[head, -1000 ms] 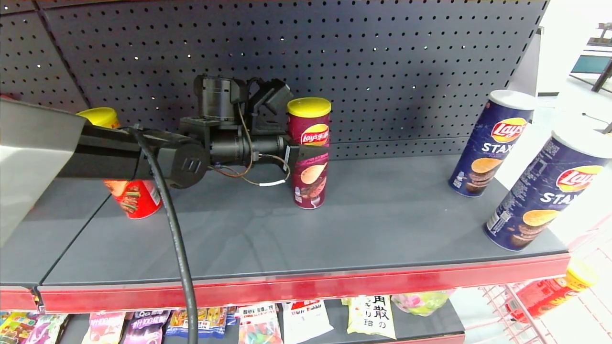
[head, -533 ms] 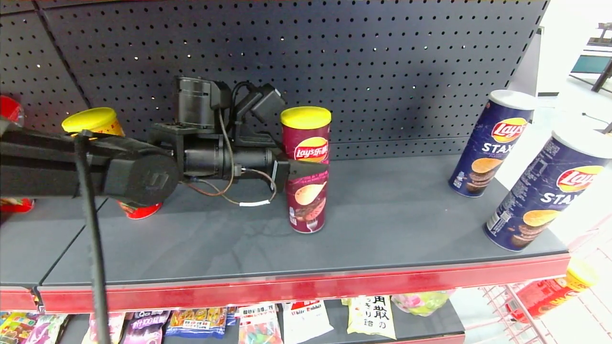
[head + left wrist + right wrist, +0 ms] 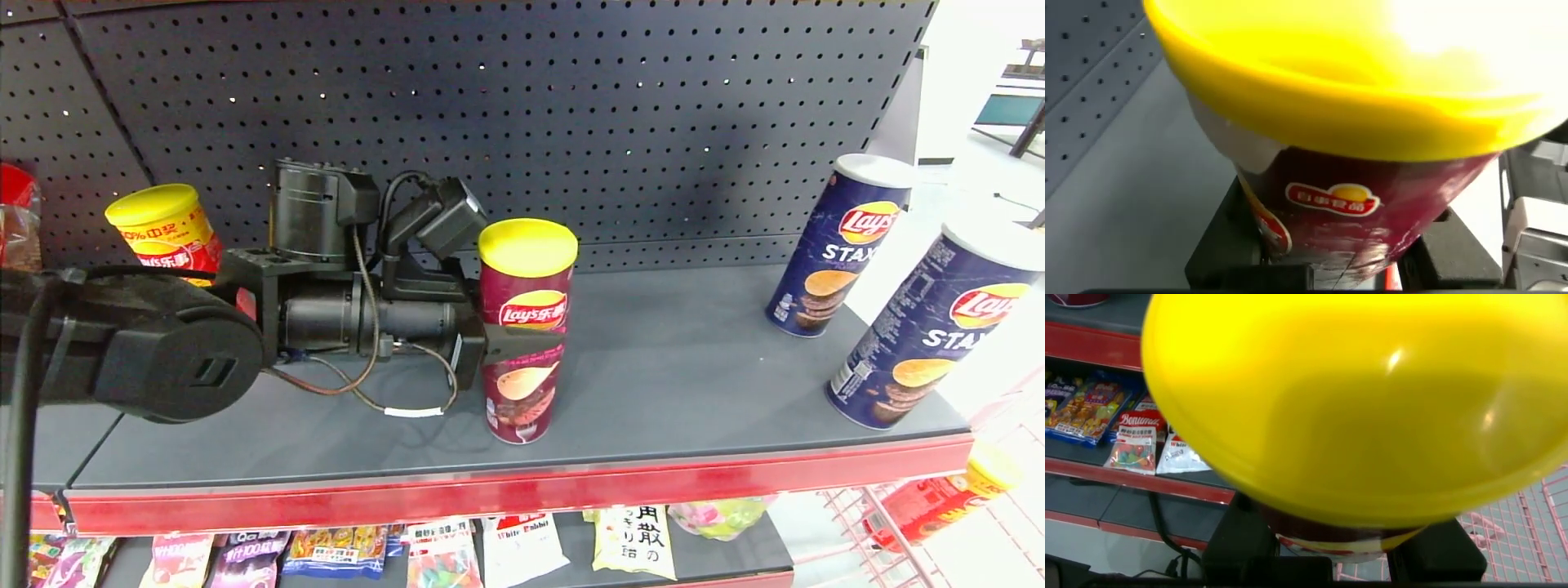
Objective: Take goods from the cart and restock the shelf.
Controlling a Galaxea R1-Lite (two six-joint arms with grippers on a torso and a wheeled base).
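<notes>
A maroon chips can (image 3: 522,327) with a yellow lid stands upright near the front edge of the grey shelf (image 3: 669,384). My left gripper (image 3: 522,347) comes in from the left and is shut on its middle. In the left wrist view the same maroon can (image 3: 1347,204) sits between the gripper's dark fingers (image 3: 1221,253). My right gripper (image 3: 1339,555) is shut on a second yellow-lidded can (image 3: 1355,400), held below the shelf front, and the lid hides most of that can's body.
A red can with a yellow lid (image 3: 163,229) stands at the back left, behind the left arm. Two blue cans (image 3: 841,245) (image 3: 939,327) stand at the shelf's right end. Snack bags (image 3: 506,547) lie on the lower shelf. A pink wire cart (image 3: 939,506) holds a red can.
The left arm has drawn the maroon can from the back of the shelf toward its front edge, still gripped. The other cans have not moved.
</notes>
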